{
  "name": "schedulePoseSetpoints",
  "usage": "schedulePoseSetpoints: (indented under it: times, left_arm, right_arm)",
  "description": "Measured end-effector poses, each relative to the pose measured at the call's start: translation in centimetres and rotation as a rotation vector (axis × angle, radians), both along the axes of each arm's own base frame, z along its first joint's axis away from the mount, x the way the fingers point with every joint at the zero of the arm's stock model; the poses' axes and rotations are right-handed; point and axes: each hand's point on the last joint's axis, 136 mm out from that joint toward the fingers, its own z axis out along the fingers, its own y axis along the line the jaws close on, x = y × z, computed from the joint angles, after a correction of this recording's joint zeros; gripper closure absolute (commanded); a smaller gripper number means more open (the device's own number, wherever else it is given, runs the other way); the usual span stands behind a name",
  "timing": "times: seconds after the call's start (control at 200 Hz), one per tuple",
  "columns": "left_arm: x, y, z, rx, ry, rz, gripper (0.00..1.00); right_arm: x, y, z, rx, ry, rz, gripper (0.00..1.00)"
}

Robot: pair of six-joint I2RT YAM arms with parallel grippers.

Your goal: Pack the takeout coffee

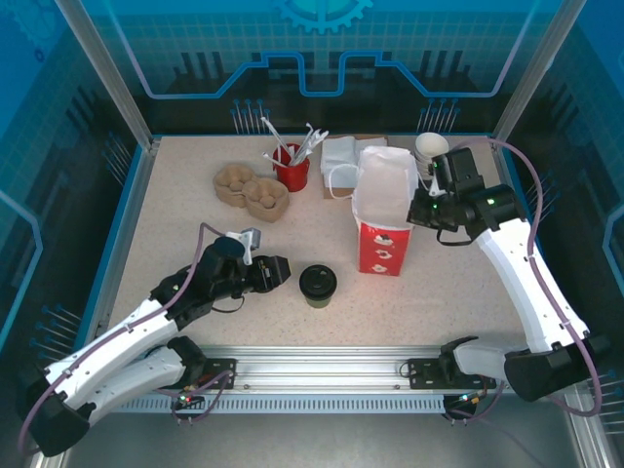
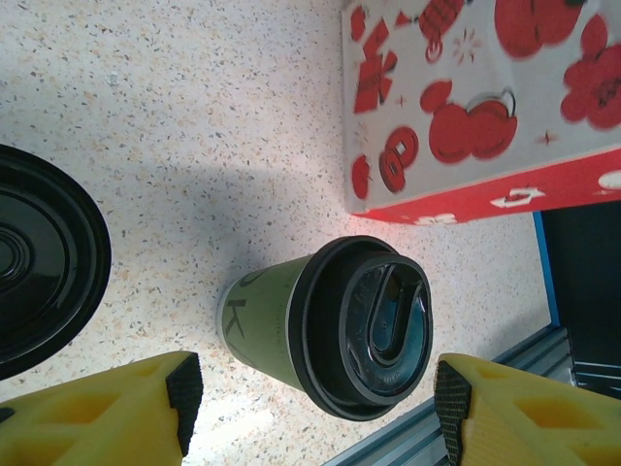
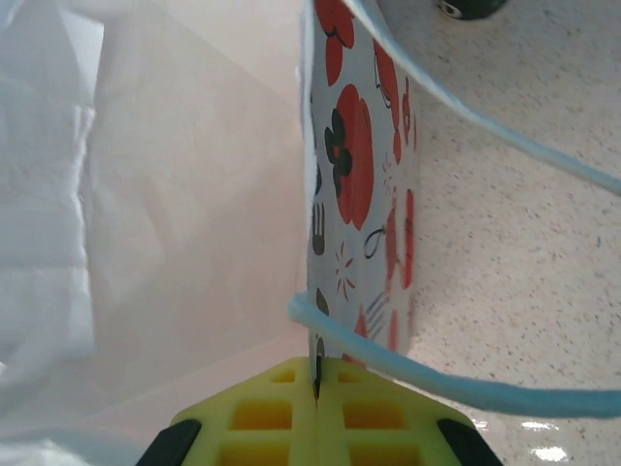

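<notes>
The takeout coffee (image 1: pixel 318 284) stands upright on the bench (image 1: pixel 175 224) beside the paper bag (image 1: pixel 382 210), which your right tool (image 3: pixel 316 383) pinches by the rim, so your left tool (image 2: pixel 317 393), spread wide, must, I think, advance and clamp it.

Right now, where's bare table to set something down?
Bare: front right, between paper bag, right arm and front rail; also left side, between the wall and the cardboard trays. Crowded: back row (red utensil cup, napkins) and around the coffee cup beside the left gripper.
</notes>
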Motion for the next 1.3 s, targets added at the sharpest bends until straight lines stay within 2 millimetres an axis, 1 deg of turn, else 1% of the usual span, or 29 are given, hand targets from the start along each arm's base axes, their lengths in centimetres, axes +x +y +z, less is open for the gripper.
schedulePoseSetpoints:
  times: [0.07, 0.16, 0.285, 0.455, 0.625, 0.775, 0.835, 0.935, 1.005, 1.101, 1.181, 1.301]
  left_arm:
    - [0.2, -0.1, 0.0, 0.004, 0.005, 0.0, 0.33]
    - [0.4, -0.2, -0.1, 0.008, 0.01, 0.001, 0.33]
    - [0.5, -0.3, 0.1, 0.009, 0.011, 0.002, 0.33]
    - [0.6, -0.4, 0.1, 0.01, 0.011, 0.001, 0.33]
    - [0.7, -0.4, 0.1, 0.013, 0.012, 0.002, 0.33]
    - [1.0, -0.6, 1.0, 0.011, -0.011, -0.006, 0.33]
    - [1.1, -0.6, 1.2, 0.009, -0.016, -0.005, 0.32]
    - [1.3, -0.4, 1.4, 0.009, -0.018, 0.004, 0.32]
    - [1.5, -0.2, 1.6, 0.01, -0.019, 0.012, 0.32]
    - [1.8, 0.1, 2.1, 0.013, -0.025, 0.022, 0.32]
    - [2.2, 0.3, 3.0, 0.02, -0.041, 0.029, 0.31]
    - [3.1, 0.9, 4.6, 0.027, -0.07, 0.054, 0.31]
  right_arm:
    - [-0.3, -0.6, -0.6, 0.006, 0.01, -0.018, 0.97]
    - [-0.4, -0.9, -1.1, 0.021, 0.02, -0.025, 0.97]
    - [0.2, -1.0, -1.0, 0.053, 0.006, -0.034, 0.97]
    - [0.5, -0.8, -0.9, 0.071, -0.002, -0.025, 0.97]
    - [1.5, -0.6, -1.1, 0.074, -0.008, -0.001, 0.96]
    - [2.4, -0.9, -1.2, 0.07, -0.013, 0.002, 0.95]
    - [2.6, -1.1, -1.2, 0.07, -0.015, 0.001, 0.9]
    - [2.7, -1.2, -1.1, 0.07, -0.018, 0.004, 0.78]
    - [2.7, -1.3, -0.9, 0.071, -0.02, 0.009, 0.67]
    - [2.7, -1.4, -0.3, 0.079, -0.029, 0.015, 0.58]
    - [2.7, -1.3, 0.7, 0.087, -0.045, 0.026, 0.53]
    - [2.6, -1.1, 3.3, 0.11, -0.089, 0.045, 0.5]
